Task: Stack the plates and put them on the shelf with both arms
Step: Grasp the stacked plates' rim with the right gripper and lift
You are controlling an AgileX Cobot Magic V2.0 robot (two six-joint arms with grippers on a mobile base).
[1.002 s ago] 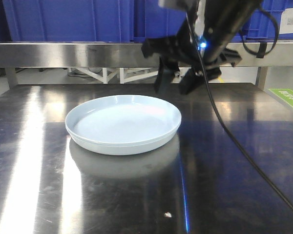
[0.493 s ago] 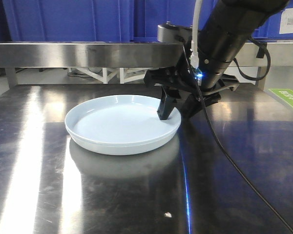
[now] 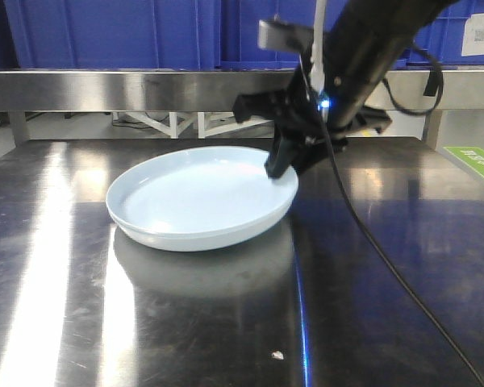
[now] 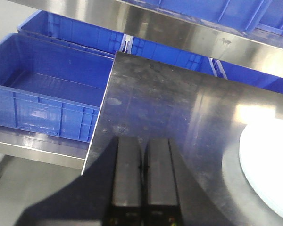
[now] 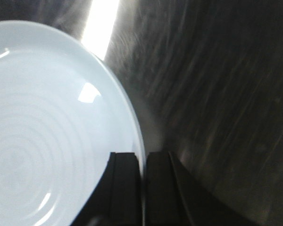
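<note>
A glossy pale blue plate [image 3: 194, 197] lies on the steel table [image 3: 387, 322], its right side raised a little. A line runs round its side wall; I cannot tell whether two plates are stacked. My right gripper [image 3: 284, 171] is shut on the plate's right rim. The right wrist view shows one finger inside the plate [image 5: 47, 117] and one outside, the gripper [image 5: 144, 157] pinching the rim. My left gripper [image 4: 142, 141] is shut on nothing and hangs over the table's left part, with the plate's edge [image 4: 269, 165] to its right. The left arm is out of the front view.
A steel shelf rail [image 3: 129, 89] runs behind the table, with blue bins [image 3: 113, 32] on it. Blue crates [image 4: 42, 94] stand beyond the table's left edge [image 4: 99, 127]. A black cable [image 3: 371, 234] hangs from the right arm across the table's right side.
My right gripper came down from above the plate's far right rim and shut on it. The rim's right side has since risen slightly and the plate shifted a little left.
</note>
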